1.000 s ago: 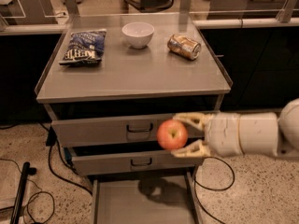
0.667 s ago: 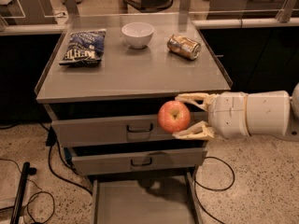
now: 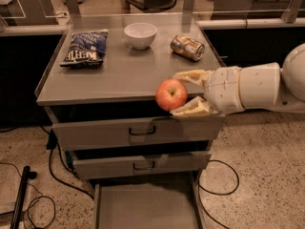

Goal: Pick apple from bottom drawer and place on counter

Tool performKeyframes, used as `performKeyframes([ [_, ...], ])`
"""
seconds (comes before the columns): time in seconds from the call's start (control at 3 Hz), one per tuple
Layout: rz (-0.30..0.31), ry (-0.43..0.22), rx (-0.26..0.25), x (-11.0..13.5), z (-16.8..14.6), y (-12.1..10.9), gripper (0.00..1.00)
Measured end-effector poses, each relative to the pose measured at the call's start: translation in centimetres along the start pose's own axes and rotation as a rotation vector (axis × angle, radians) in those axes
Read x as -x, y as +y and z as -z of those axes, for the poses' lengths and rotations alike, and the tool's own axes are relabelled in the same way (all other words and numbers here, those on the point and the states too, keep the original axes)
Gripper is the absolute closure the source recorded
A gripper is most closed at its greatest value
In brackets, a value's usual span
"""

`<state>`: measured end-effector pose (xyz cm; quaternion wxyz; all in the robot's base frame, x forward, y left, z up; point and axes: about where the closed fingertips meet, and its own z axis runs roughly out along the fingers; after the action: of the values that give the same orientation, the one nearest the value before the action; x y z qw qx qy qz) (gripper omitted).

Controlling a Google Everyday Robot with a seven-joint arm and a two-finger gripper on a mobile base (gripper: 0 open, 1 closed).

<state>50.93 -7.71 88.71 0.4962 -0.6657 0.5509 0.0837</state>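
I see the apple [image 3: 171, 94] held in the air just at the front edge of the desk [image 3: 119, 75], nearer the front right corner. The two pale fingers [image 3: 190, 109] are closed on it from the right, one above and one below. They grip only its right side, so most of the fruit sticks out past their tips. The white arm [image 3: 248, 87] reaches in from the right. The bottom drawer [image 3: 145, 206] stands open and bare directly below.

My main worry is height. The lower finger looks only a little above the desk's top, so dipping on the way in could knock it against the rim and jar the apple loose. With such a shallow hold, I judge a bump or quick swing could let it slip. If I release here, the round apple could roll off the front edge into the drawer or onto the floor.

A tipped can [image 3: 188, 47] lies near the back right corner, close to the arm. A wide sweep could hit it. The white bowl [image 3: 140, 35] and chip bag [image 3: 86, 46] sit along the back, well apart.
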Motion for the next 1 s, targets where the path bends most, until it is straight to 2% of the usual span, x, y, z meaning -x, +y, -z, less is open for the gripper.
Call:
performKeyframes([
  [0.33, -0.024, -0.015, -0.002, 0.2, -1.9, -4.6, 1.0],
  [0.67, -0.133, -0.032, -0.033, -0.3, -4.2, -7.6, 1.0],
  [1.0, -0.291, -0.024, -0.076, -1.2, -9.3, -10.2, 1.0],
])
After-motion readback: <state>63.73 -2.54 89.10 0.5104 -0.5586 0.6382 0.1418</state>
